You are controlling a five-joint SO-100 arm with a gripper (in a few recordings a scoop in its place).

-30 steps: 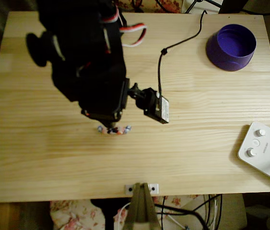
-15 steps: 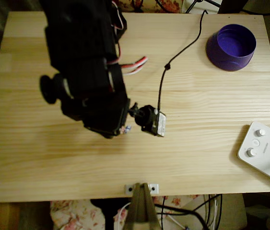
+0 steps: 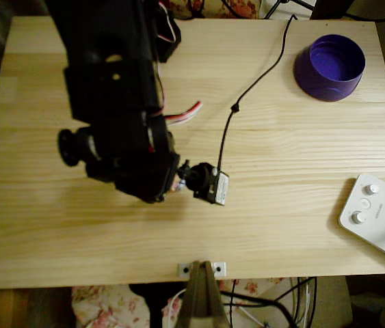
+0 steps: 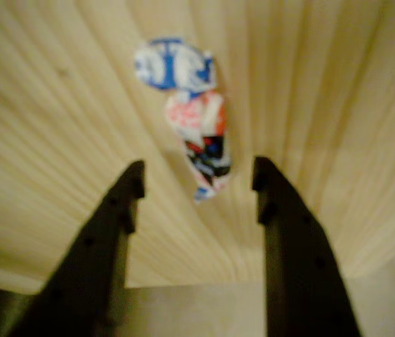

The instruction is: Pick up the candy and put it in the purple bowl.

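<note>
Black fingers [image 4: 197,184] spread, straddling candy [image 4: 196,130]

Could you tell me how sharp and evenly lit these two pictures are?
Wrist view: soft and blurred, warm yellow cast; candy smeared, gripper fingers dark silhouettes. Overhead view: sharper, though the arm is an underexposed black mass, throwing a faint shadow on the table.

The arm [image 3: 120,102] is a bulky black thing, boxy in its segments, with a round black knob [image 3: 71,146] jutting from one side. Red and white wires [image 3: 182,114] loop out beside it. A small black camera [image 3: 208,183] is bracketed on, trailing a thin black cable [image 3: 250,85]. The gripper [image 4: 197,184] ends in two dark, tapering fingers [image 4: 116,210].
</note>
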